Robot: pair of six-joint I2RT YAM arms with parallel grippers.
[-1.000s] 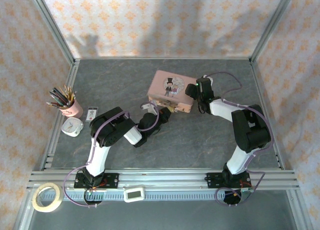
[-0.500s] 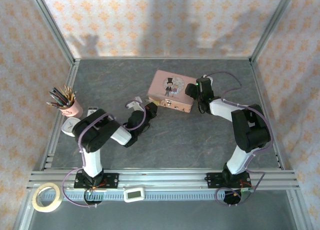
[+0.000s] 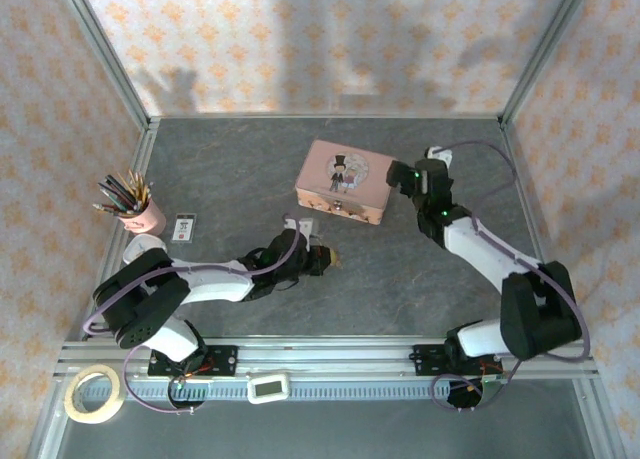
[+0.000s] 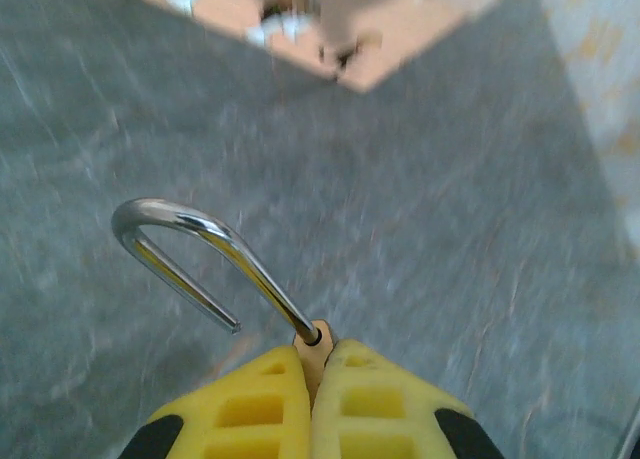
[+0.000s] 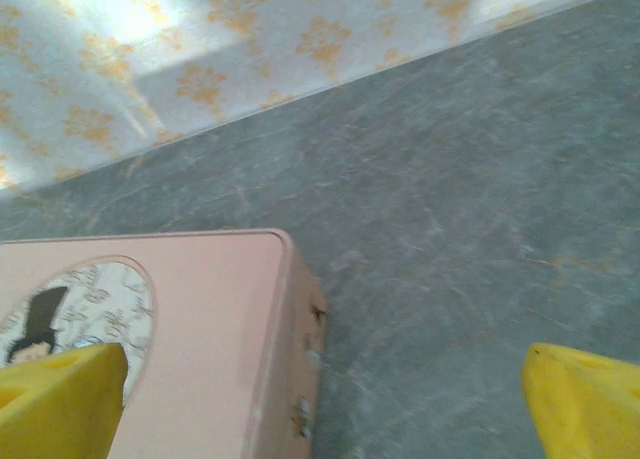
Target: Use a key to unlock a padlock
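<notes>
Top external view: left arm (image 3: 215, 279) lies low, stretched across the grey tabletop (image 3: 400, 279) w/ its wrist pointing right. Left jaws are clamped on the padlock (image 3: 326, 256), which shows as a small brass speck at the arm's tip, approx mid-tabletop, in front of the pink tin (image 3: 345, 182) & apart from it. Left wrist view: yellow fingers (image 4: 250, 404) are pressed together w/ a sliver of the brass body (image 4: 317, 339) pinched between them. The silvery shackle (image 4: 170, 211) stands swung open: one leg runs into the body, the other ends free, clear of it. The lock is held clear of the tabletop. The tin is a blur at the top of that view, well beyond the shackle. Right arm (image 3: 480, 249) reaches in from the right side, w/ the right jaws just beside the tin's right end, spread wide & gripping nothing. Right wrist view: yellow fingertips (image 5: 60, 404) sit at the two bottom corners, far apart, w/ the tin's corner, its lid picture & bare tabletop between them. Elsewhere in the top external view: pink cup of pencils (image 3: 140, 214) near the left edge, small card (image 3: 185, 226) just beside it, roll of tape (image 3: 93, 392) & a small white device (image 3: 268, 387) by the near rail.
</notes>
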